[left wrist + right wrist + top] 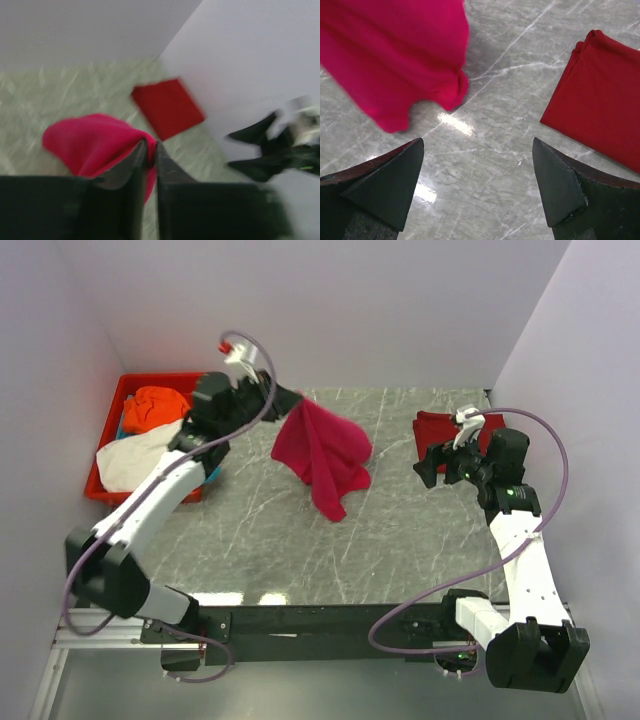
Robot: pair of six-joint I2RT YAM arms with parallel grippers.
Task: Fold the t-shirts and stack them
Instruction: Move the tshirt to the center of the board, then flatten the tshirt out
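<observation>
Left gripper [151,147], clamped, hangs pink-red t-shirt [325,455] aloft, likely for spreading; right gripper [476,145] gapes empty near folded dark red t-shirt [600,100].

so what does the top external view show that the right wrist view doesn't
Only the top external view: the red tray holding the orange shirt and white shirt, and the left gripper pinching the pink shirt at its top so that it hangs. Only the right wrist view: the right gripper close up, jaws wide open over bare table. Both: the hanging pink shirt, the folded dark red shirt and the marble table.
</observation>
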